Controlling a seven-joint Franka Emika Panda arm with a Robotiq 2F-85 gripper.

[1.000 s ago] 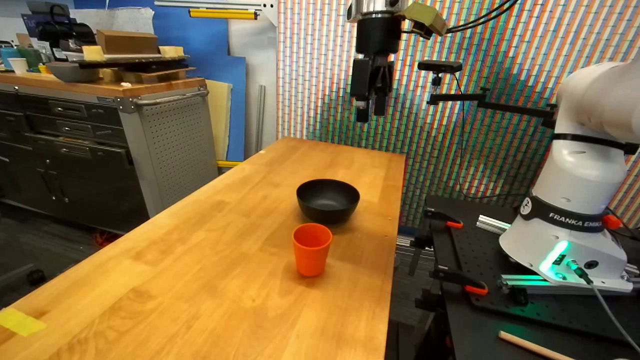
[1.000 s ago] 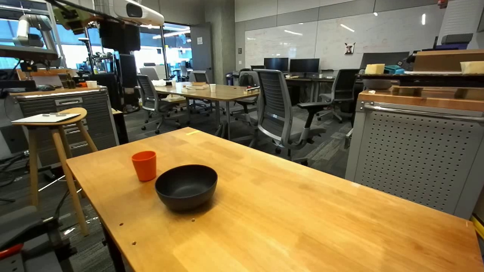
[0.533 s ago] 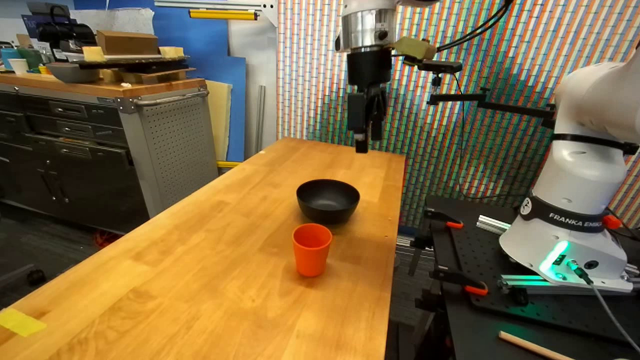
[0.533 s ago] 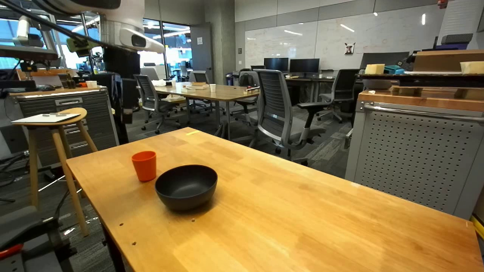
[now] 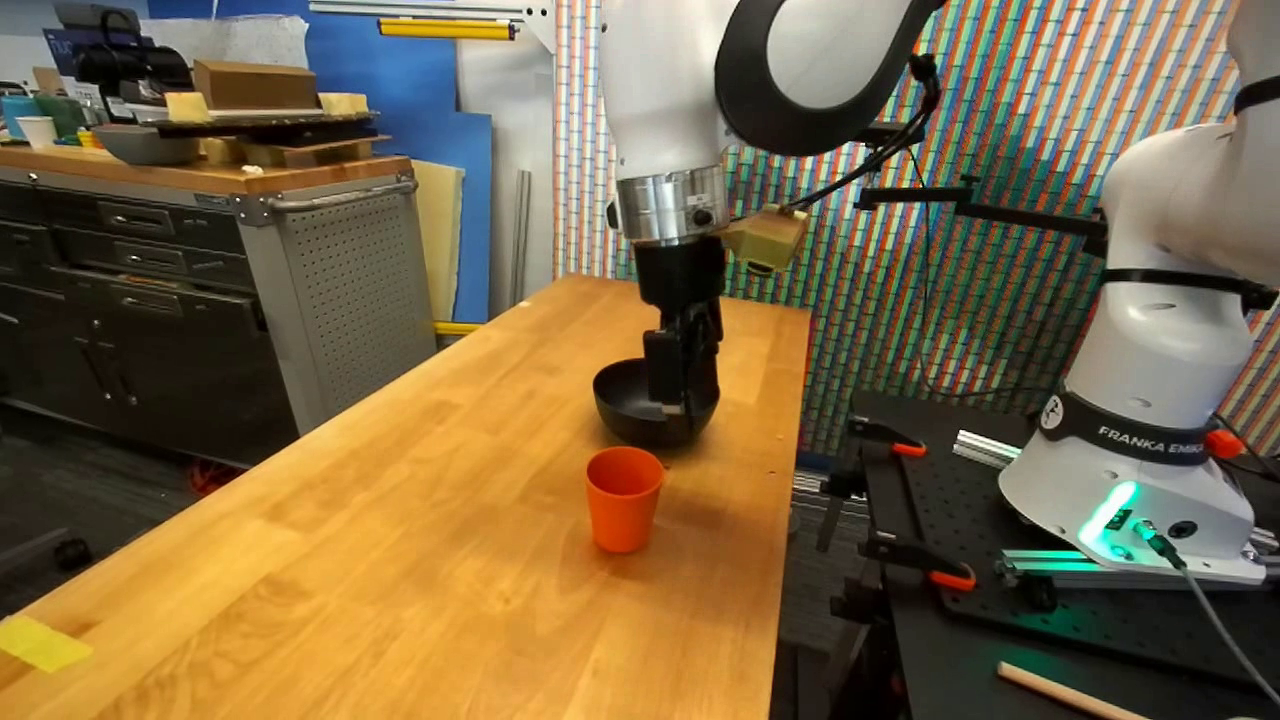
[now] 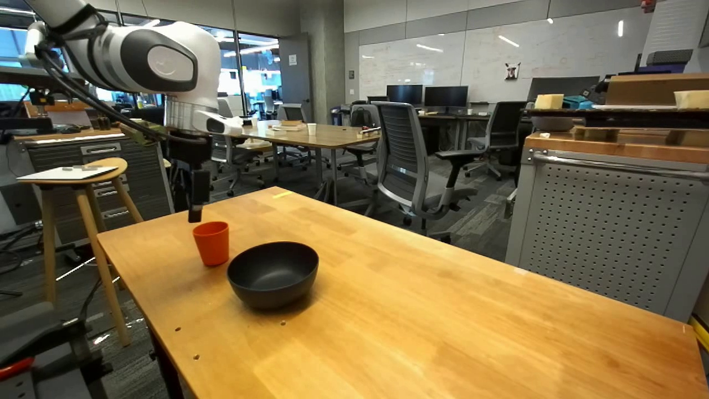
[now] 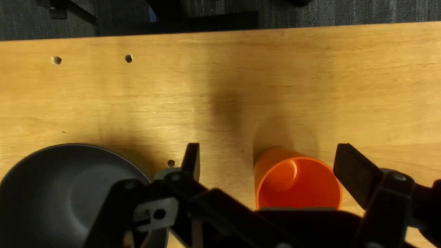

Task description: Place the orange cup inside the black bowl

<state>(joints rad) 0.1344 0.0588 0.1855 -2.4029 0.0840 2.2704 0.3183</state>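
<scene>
Standing upright on the counter (image 6: 443,321): one orange cup (image 7: 299,186), plain, tapered, mouth upward. It is outside the black bowl (image 6: 272,277), near it, with bare wood showing between the two in the wrist view. Bowl: round, wide, resting on the same surface.

One black hand (image 7: 270,162), two-fingered, fingers spread wide, holding nothing. Seen from the wrist, the cup lies between the fingertips, closer to one of them; whether that fingertip touches the rim cannot be told.

Surface: honey-coloured wood in jointed blocks, glossy, with small round holes (image 7: 128,58) near one edge and yellow tape (image 5: 42,643) stuck flat, well apart from the cup.

Beside the counter, in an exterior view: a black platform (image 5: 950,660) bearing the white arm base (image 5: 1130,460), lettered FRANKA EMIKA and lit by a green strip; black clamps (image 5: 915,558) with orange tips; a pale wooden rod (image 5: 1065,690).

Room: a wall in multicoloured stripes (image 5: 1000,330); a tool cabinet (image 5: 350,270), grey perforated side, wooden top, with a cardboard box (image 5: 255,85) stacked above. In an exterior view: a wooden stool (image 6: 117,164) carrying a white sheet (image 6: 69,173); grey office chairs (image 6: 397,149); two dark monitors (image 6: 446,95); a long whiteboard (image 6: 576,55); dark patterned carpet (image 6: 476,219).
</scene>
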